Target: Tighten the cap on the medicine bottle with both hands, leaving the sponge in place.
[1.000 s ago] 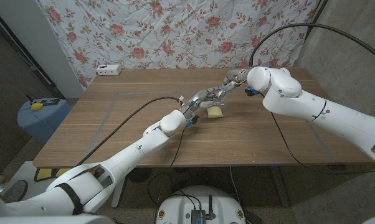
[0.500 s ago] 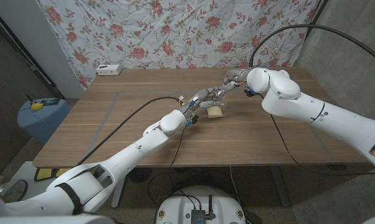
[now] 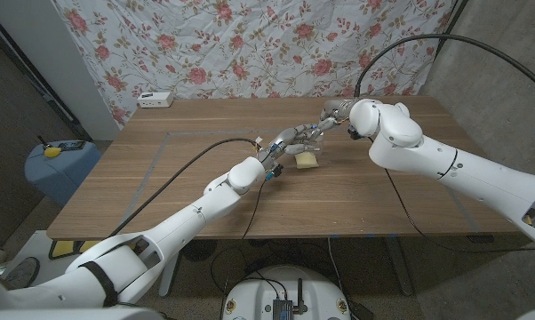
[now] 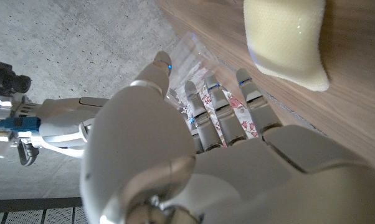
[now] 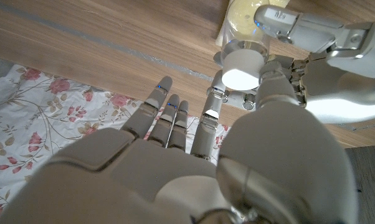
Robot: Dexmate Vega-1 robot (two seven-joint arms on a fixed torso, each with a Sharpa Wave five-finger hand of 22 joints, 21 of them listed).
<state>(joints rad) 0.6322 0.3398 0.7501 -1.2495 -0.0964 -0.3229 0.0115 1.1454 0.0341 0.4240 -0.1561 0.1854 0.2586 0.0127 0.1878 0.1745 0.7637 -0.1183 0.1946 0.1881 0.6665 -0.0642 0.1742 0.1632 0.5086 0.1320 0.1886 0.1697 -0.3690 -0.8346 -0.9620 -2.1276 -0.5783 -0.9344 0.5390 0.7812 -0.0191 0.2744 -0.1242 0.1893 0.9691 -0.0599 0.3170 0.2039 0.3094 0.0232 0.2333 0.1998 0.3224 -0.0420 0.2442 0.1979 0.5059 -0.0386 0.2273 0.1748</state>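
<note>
In the head view, both arms are meeting over the middle of the tabletop (image 3: 161, 178). The left hand (image 3: 285, 142) is reaching in from below, the right hand (image 3: 328, 114) from the far side, and the medicine bottle (image 3: 308, 135) is sitting between them, small and partly hidden. The sponge (image 3: 307, 159) is lying on the wood just beside the left hand's fingers. A white box (image 3: 155, 100) is resting near the far edge, well apart.

In the left wrist view, the left hand (image 4: 194, 155) is curling its fingers (image 4: 213, 102) around the clear bottle (image 4: 189, 56), so it appears to be gripping the body. The sponge (image 4: 287, 37) is sitting close to the fingertips, though contact cannot be told.

In the right wrist view, the right hand (image 5: 175, 149) is hovering with its fingers (image 5: 166, 109) part-closed and most likely holding the white cap; its thumb is standing right by it. The left hand (image 5: 306, 43) is wrapping the bottle beneath the cap, with the sponge (image 5: 240, 22) behind.

The likely trouble: if the right hand has closed off-centre, the cap could slip under the fingers, or the push could tilt the bottle out of the left hand's hold. Any sideways shift of the left hand could also nudge the sponge, which is meant to stay put.
</note>
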